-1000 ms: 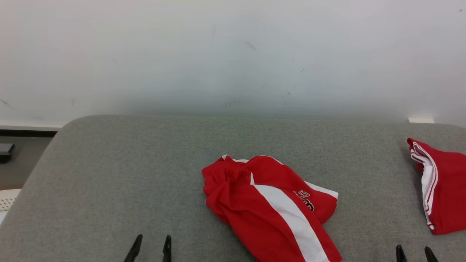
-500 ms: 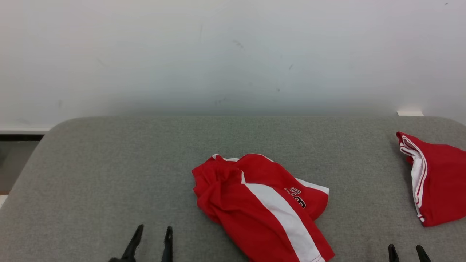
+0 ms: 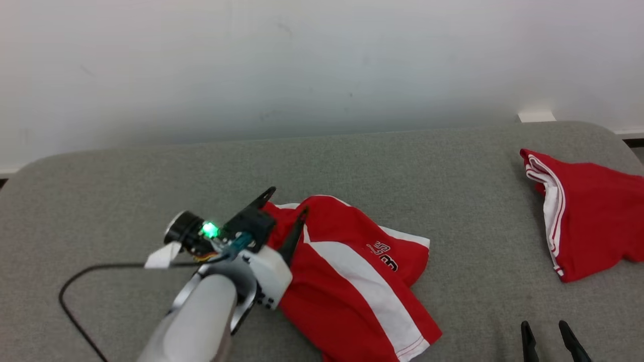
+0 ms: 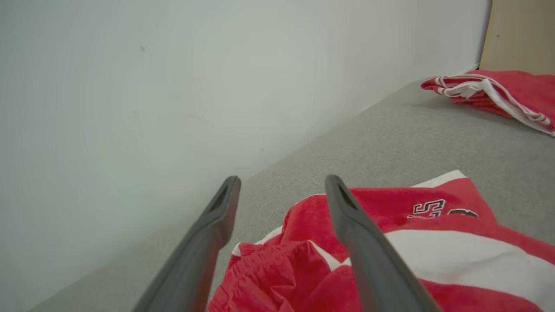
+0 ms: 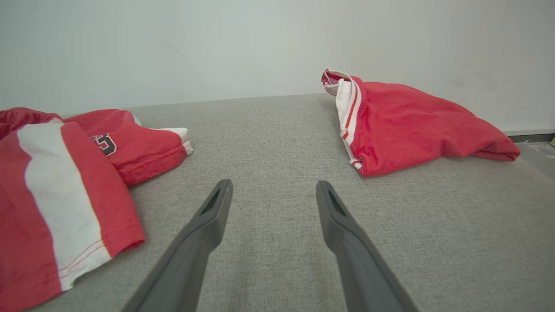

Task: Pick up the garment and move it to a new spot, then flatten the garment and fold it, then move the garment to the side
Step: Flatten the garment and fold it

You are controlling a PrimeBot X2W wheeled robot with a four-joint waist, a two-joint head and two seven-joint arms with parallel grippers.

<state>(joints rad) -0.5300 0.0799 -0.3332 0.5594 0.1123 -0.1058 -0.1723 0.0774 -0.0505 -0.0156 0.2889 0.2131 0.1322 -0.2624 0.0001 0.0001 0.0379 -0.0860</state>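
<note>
The garment (image 3: pixel 352 266), red shorts with a broad white stripe and black lettering, lies crumpled in the middle of the grey padded surface (image 3: pixel 126 201). My left gripper (image 3: pixel 288 201) is open above the bunched left end of the garment, one finger over the red cloth and the other past its edge. In the left wrist view the left gripper (image 4: pixel 282 180) straddles the gathered top of the garment (image 4: pixel 390 242), with nothing between the fingers. My right gripper (image 3: pixel 543 326) stands open near the front edge, right of the garment. In the right wrist view the right gripper (image 5: pixel 273 184) is over bare grey cloth, with the garment (image 5: pixel 43 173) to its left.
A second red garment with white trim (image 3: pixel 588 216) lies at the far right of the surface, also seen as the red heap (image 5: pixel 403 125) and the red pile (image 4: pixel 498 91). A white wall (image 3: pixel 302 65) rises behind. A black cable (image 3: pixel 70 296) trails from my left arm.
My left arm has reached forward and to the right, bringing its open gripper over the garment's left end. The head camera has shifted. The right gripper stays low at the front right.
</note>
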